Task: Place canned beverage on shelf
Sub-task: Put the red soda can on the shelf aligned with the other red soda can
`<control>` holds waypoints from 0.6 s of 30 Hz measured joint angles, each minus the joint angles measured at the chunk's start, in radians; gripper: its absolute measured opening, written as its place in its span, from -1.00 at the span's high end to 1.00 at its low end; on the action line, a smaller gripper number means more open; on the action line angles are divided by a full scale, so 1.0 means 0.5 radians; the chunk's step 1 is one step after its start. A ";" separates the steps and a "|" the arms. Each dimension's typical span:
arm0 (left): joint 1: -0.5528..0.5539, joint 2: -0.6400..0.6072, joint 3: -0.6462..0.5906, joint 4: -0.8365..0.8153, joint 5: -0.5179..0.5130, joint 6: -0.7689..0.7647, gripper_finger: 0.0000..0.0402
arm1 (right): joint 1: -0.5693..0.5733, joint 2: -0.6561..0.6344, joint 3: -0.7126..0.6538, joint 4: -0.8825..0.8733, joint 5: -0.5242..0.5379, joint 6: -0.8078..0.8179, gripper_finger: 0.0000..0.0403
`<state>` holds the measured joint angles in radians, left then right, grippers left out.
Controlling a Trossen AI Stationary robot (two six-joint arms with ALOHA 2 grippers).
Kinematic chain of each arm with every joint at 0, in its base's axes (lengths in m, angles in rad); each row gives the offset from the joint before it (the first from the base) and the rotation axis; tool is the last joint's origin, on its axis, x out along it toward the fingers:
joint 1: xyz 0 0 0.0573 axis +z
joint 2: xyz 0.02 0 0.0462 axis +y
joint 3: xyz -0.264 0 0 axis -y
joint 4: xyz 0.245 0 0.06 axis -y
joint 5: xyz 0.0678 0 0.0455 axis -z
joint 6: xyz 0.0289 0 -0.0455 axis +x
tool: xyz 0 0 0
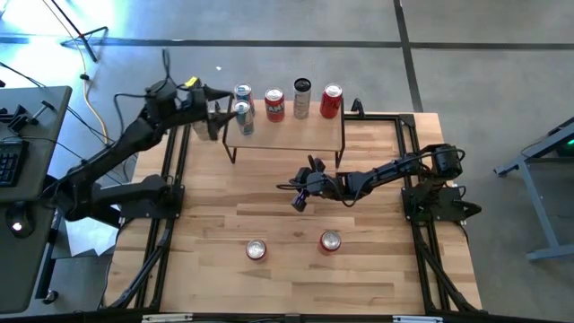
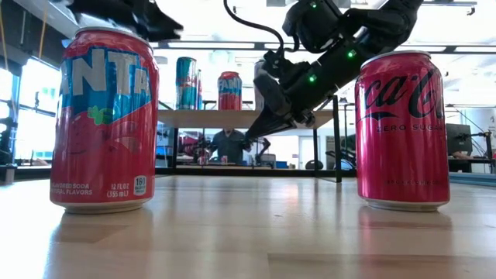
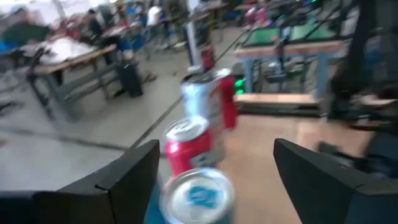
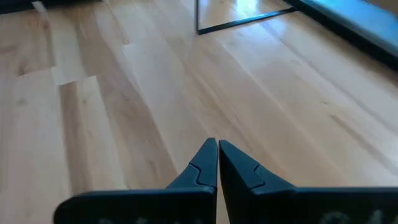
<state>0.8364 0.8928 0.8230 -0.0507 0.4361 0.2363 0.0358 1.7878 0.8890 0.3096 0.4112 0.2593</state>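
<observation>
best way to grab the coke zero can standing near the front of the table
Grip the Coca-Cola Zero Sugar can around the middle of its cylindrical wall, fingers on opposite sides, coming in level from the side. It stands upright on the tabletop, apart from the Fanta can, so either side looks free. The right gripper, shut and over bare wood, is probably the closer one and must open first.

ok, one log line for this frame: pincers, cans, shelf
left pincer: open at shelf left end | right pincer: shut, empty, mid-table | Fanta can, Coke Zero can: on table
</observation>
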 joint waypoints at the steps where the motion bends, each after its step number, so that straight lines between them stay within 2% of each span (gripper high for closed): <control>1: -0.033 -0.063 0.000 -0.040 0.015 0.000 -0.46 | 0.004 0.000 0.000 0.000 0.033 -0.017 1.00; 6: -0.361 -0.376 -0.197 -0.095 0.011 -0.047 -0.12 | 0.020 -0.004 0.000 0.016 0.051 -0.100 1.00; 11: -0.749 -0.621 -0.603 0.136 -0.145 -0.168 0.39 | 0.039 -0.005 0.000 0.113 -0.057 -0.121 1.00; 16: -1.073 -0.688 -0.954 0.480 -0.253 -0.211 0.86 | 0.104 -0.006 0.000 0.290 -0.243 -0.115 1.00; 18: -1.183 -0.683 -1.050 0.594 -0.317 -0.208 0.96 | 0.152 -0.006 0.000 0.381 -0.312 -0.117 1.00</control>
<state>0.2449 0.5515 0.2980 0.2461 0.2778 0.1324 0.1120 1.7847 0.8890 0.5002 0.2551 0.2008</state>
